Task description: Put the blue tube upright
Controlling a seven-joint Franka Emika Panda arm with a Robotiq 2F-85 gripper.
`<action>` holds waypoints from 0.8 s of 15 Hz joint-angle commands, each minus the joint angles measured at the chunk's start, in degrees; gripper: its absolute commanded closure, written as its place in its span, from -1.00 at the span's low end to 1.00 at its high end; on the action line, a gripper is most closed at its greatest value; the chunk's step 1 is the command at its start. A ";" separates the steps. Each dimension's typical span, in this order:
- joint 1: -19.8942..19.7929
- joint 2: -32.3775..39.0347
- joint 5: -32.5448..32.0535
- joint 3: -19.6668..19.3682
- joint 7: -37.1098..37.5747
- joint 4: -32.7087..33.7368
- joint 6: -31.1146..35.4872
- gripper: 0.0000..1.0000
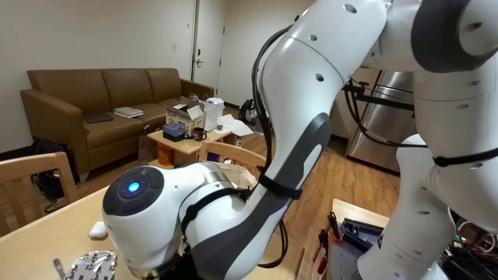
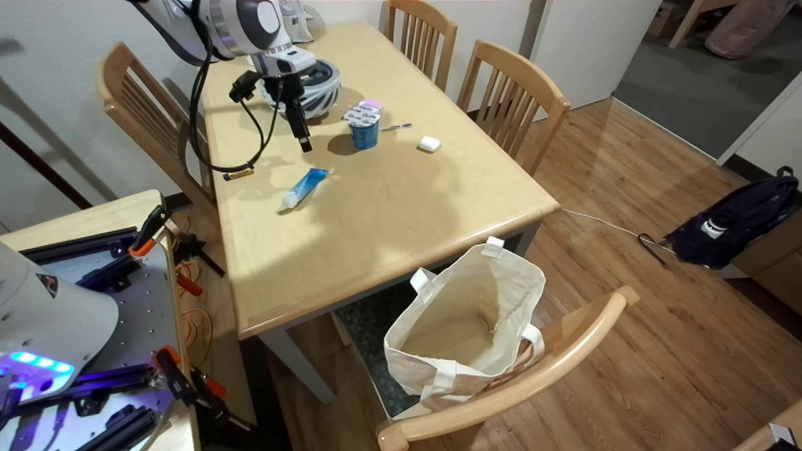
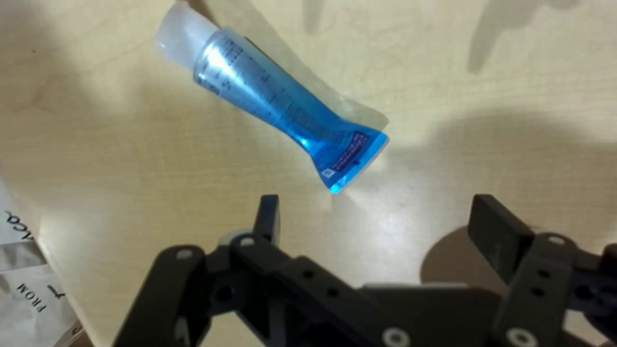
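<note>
- Lying on its side on the wooden table [image 2: 388, 219], the one blue tube [image 3: 279, 99] shows in the wrist view and in an exterior view; the wrist view alone brings out its print.
- Its whitish cap [image 3: 185, 36] points away from the one gripper [image 3: 376, 212], whose two fingers stand wide apart, released, with bare table between them; tube and gripper are near, not touching.
- The wrist view alone shows black lettering [image 3: 31, 297], FROM among it, on pale material [image 3: 38, 320] past the table's edge.
- Both exterior views show one foil-lidded cup [image 2: 364, 133] and one white earbud case [image 2: 429, 145].
- In an exterior view: four wooden chairs [image 2: 557, 365], one bicycle helmet [image 2: 322, 100], one small yellow stick [image 2: 239, 175].
- In an exterior view: two chair backs [image 1: 233, 153], one brown sofa [image 1: 128, 91], one mug [image 1: 199, 134].
</note>
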 commanded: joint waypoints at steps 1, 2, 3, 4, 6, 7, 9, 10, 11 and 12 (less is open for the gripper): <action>-1.62 -1.12 9.28 1.20 -7.95 -3.02 4.40 -1.00; -3.08 -0.88 13.66 2.91 -13.23 -3.39 3.86 -1.00; -2.97 -0.90 16.49 3.08 -15.86 -3.51 2.24 -1.00; -2.90 -0.99 19.16 3.31 -18.66 -3.47 0.65 -1.00; -1.53 -0.50 22.87 2.23 -20.32 -2.75 -3.39 -1.00; -1.26 -0.22 23.56 2.07 -22.55 -2.35 -6.34 -1.00; -1.56 -0.52 23.08 2.32 -29.69 -2.72 -9.21 -1.00; -1.29 -0.80 22.25 1.92 -32.49 -2.61 -10.72 -1.00; -1.09 -1.25 21.10 1.47 -35.29 -2.88 -10.84 -1.00; -0.51 -1.44 19.66 0.73 -37.44 -2.86 -11.33 -1.00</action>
